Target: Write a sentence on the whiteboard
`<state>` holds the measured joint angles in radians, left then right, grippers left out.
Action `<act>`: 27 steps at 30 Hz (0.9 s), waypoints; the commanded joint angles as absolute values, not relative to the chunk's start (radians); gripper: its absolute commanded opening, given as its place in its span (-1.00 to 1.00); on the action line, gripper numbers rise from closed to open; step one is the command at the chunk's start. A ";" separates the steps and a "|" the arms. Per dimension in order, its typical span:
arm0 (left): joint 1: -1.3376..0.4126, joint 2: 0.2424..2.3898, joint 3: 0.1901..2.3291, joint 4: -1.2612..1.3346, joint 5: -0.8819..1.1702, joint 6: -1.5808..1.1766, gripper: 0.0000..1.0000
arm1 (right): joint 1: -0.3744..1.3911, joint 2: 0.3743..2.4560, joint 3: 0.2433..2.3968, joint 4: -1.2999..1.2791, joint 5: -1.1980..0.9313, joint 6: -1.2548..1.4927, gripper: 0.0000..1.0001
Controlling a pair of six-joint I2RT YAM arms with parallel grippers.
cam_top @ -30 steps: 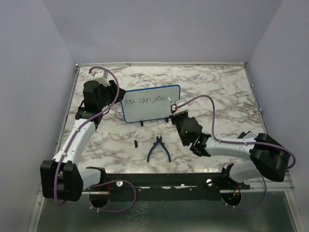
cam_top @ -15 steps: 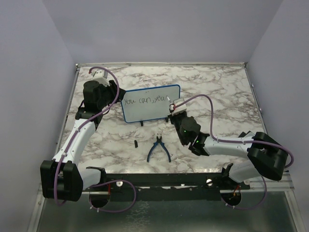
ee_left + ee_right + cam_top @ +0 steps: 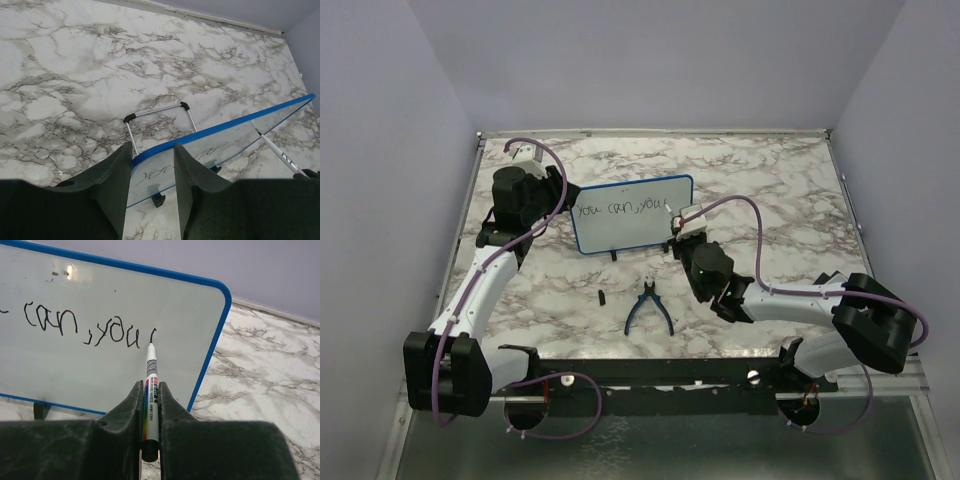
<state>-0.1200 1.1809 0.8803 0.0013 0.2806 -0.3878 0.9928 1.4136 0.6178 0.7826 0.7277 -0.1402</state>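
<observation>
Marble tabletop (image 3: pixel 790 190), lilac walls (image 3: pixel 650 60) close in. Whiteboard (image 3: pixel 620 230) stands centre; left gripper (image 3: pixel 152 148) straddles its edge, grip unclear. Right gripper (image 3: pixel 150 386) pinches the marker (image 3: pixel 150 367), tip at the board; open marble right.

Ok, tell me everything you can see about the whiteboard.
The whiteboard is a small, glossy white rectangle in a thin blue frame with rounded corners, standing nearly upright on black feet and a wire prop on the marble table. Black handwriting reads "you can, you", then one short stroke. The marker held in the shut right gripper touches its tip there. The left gripper straddles its left end; whether it pinches is unclear.
</observation>
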 commanded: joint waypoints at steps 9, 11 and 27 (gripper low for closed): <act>-0.124 1.163 0.867 -0.004 0.314 -0.383 -0.20 | 0.986 1.410 0.595 0.726 0.740 -0.085 -0.99; -0.124 1.163 0.867 -0.004 0.314 -0.382 -0.20 | 0.986 1.408 0.594 0.727 0.745 -0.086 -0.99; -0.124 1.163 0.867 -0.005 0.314 -0.382 -0.20 | 0.986 1.387 0.625 0.821 0.770 -0.187 -0.99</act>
<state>-0.1200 1.1801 0.8803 0.0013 0.2806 -0.3878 0.9928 1.4113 0.6094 0.7712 0.7334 -0.1509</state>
